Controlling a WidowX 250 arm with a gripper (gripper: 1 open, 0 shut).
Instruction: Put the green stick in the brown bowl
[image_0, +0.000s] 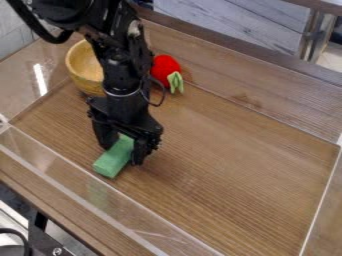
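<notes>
The green stick (115, 160) lies flat on the wooden table, its far end covered by my gripper. My gripper (124, 147) points straight down, open, its two black fingers straddling the stick's upper part close to the table. Whether the fingers touch the stick I cannot tell. The brown bowl (82, 64) stands at the back left, partly hidden behind the arm.
A red strawberry-like toy with green leaves (167, 72) lies just right of the bowl. Clear plastic walls (54, 170) fence the table on the near and left sides. Bare wood (247, 150) stretches to the right.
</notes>
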